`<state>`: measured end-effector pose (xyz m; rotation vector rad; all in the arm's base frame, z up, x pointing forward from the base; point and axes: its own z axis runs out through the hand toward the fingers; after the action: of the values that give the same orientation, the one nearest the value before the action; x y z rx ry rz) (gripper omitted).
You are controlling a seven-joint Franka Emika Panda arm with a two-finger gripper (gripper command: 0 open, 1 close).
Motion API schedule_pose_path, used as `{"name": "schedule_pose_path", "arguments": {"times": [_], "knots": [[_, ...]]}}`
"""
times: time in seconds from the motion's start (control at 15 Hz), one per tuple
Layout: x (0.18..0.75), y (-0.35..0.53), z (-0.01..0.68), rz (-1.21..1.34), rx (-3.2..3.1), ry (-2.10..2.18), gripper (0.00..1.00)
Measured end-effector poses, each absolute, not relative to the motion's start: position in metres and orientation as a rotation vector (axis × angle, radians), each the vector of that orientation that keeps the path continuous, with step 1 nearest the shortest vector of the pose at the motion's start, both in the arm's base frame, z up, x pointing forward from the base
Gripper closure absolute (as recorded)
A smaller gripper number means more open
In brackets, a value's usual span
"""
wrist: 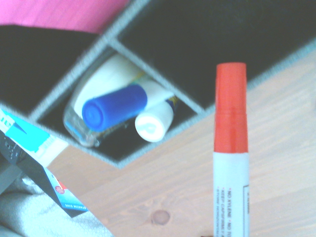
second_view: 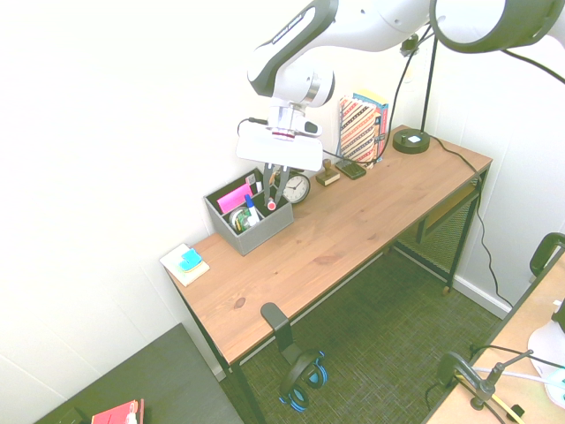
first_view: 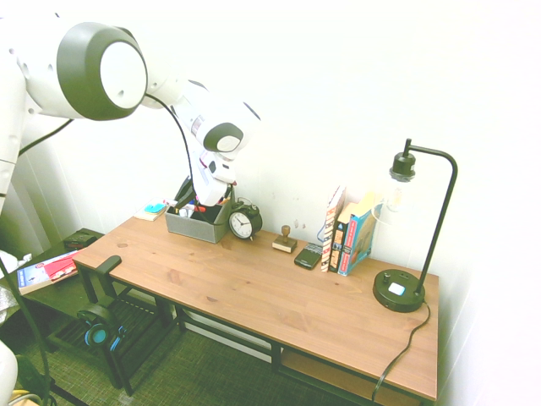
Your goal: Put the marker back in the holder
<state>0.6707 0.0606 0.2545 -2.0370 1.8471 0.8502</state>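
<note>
We see the white two-finger gripper (second_view: 273, 187) clamped on the slim red-capped white marker (second_view: 271, 200), hanging cap-down just above the grey divided holder box (second_view: 250, 228). It seems poised over the rim; lowering and release remain.

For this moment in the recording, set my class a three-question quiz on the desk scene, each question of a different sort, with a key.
1. True or false: the marker already lies flat on the desk.
2. Which stands right beside the holder? A lamp, B clock, C books.
3. Fill in: the marker's cap is ____.

Key: 1 false, the claw holds it upright over the holder. 2 B, the clock. 3 red.
</note>
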Motion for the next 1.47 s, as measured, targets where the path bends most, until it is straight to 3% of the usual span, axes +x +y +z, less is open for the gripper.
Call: {"name": "schedule_pose_path", "arguments": {"times": [0.93,1.13,1.47], "knots": [[0.699,0.019,0.224,0.885,-2.007,1.938,0.0],[0.693,0.016,0.259,0.794,-2.136,1.843,0.0],[0.633,0.03,0.353,0.58,-2.506,1.734,0.0]]}}
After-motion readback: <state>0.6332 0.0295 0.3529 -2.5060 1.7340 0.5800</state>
